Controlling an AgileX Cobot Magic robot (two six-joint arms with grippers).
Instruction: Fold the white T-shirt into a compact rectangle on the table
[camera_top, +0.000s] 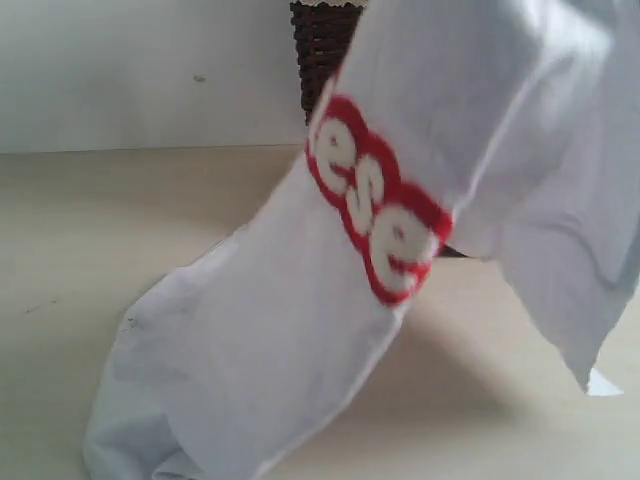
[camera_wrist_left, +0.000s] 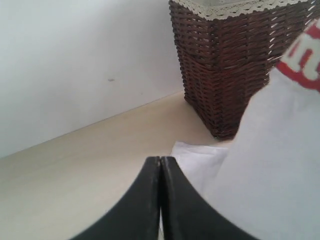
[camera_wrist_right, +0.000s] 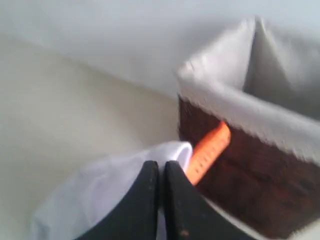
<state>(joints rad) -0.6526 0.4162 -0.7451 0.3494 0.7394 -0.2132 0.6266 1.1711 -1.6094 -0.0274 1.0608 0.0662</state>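
Note:
The white T-shirt is lifted off the table. It hangs from above the exterior view, and its lower end trails onto the table at the near left. The red-outlined lettering faces the camera. Neither gripper shows in the exterior view. My left gripper is shut, with a thin strip of white between its fingers low down and the T-shirt rising close beside it. My right gripper is shut with T-shirt cloth bunched at and under its tips.
A dark wicker basket with a pale lace-trimmed liner stands at the back of the table against a white wall. An orange strip sticks out by my right gripper's tips, in front of the basket. A small white scrap shows at the right.

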